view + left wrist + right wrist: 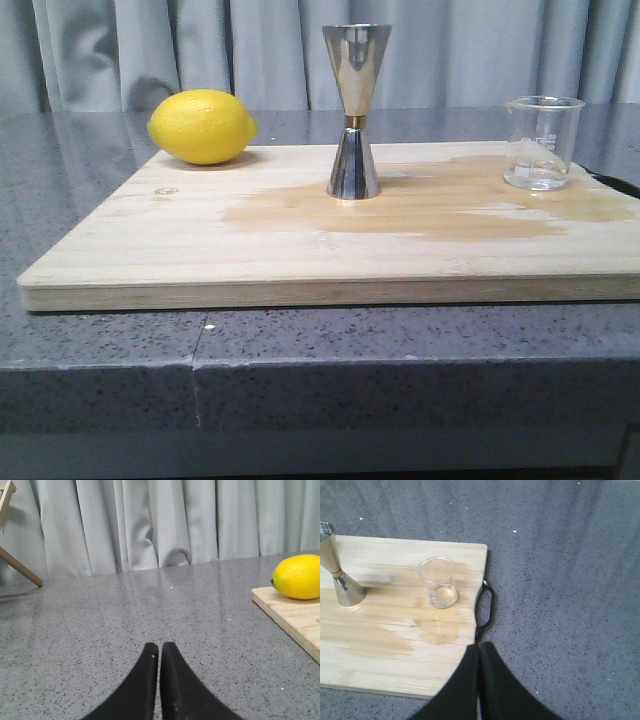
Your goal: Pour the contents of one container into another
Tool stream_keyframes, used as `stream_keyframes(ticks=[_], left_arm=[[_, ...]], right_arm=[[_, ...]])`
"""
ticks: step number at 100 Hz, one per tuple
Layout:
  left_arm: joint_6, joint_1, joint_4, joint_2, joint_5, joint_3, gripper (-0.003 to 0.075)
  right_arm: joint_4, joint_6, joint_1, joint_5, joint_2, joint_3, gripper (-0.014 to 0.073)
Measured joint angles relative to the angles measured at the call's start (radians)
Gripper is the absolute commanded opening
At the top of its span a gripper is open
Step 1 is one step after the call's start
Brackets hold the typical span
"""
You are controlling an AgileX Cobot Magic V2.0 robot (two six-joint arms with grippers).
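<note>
The small clear glass beaker [543, 142] stands upright at the right end of the wooden board [200, 250], also seen as the beaker [438, 582] in the right wrist view. The steel jigger [355, 110] with its gold waist band stands upright mid-board, and the jigger [340, 567] shows again from the right wrist. My right gripper [479, 646] is shut and empty, hovering over the board's corner, short of the beaker. My left gripper [159, 647] is shut and empty above the grey counter, left of the board. Neither gripper shows in the front view.
A yellow lemon [202, 126] lies at the board's back left corner, the lemon [298, 576] also visible from the left wrist. A wet stain [420, 210] spreads across the board. The board's black handle [485, 606] sticks out at its right end. Grey curtains hang behind.
</note>
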State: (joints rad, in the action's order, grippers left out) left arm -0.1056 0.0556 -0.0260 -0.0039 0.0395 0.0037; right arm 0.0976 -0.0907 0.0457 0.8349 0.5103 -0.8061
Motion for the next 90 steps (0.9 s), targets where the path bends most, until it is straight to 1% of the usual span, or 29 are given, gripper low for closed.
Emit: stream_keyframes(ticks=[13,26,36,55,69,79,90], left_arm=[[0.000,0.000,0.000,0.000,0.000,0.000,-0.0019],[0.000,0.000,0.000,0.000,0.000,0.000,-0.0019],[0.000,0.000,0.000,0.000,0.000,0.000,-0.0019],[0.000,0.000,0.000,0.000,0.000,0.000,-0.0019],[0.000,0.000,0.000,0.000,0.000,0.000,-0.0019],[0.002,0.000,0.000,0.000,0.000,0.000,-0.0019],[0.002,0.000,0.000,0.000,-0.002,0.000,-0.0019]], right_arm=[[0.000,0.000,0.000,-0.002,-0.005,0.007,-0.0075],[0.000,0.000,-0.004,-0.046,-0.057,0.083,-0.0075],[-0.002,0.000,-0.004,-0.171,-0.137,0.201,-0.0075],[-0.002,0.000,-0.005,-0.515,-0.309,0.495,-0.0075],[0.004,0.000,-0.005,-0.710,-0.427,0.694,-0.0075],[0.013,0.000,-0.005,-0.808,-0.491,0.806,-0.0075],[0.014,0.000,-0.005,-0.825,-0.518,0.820,-0.0075]])
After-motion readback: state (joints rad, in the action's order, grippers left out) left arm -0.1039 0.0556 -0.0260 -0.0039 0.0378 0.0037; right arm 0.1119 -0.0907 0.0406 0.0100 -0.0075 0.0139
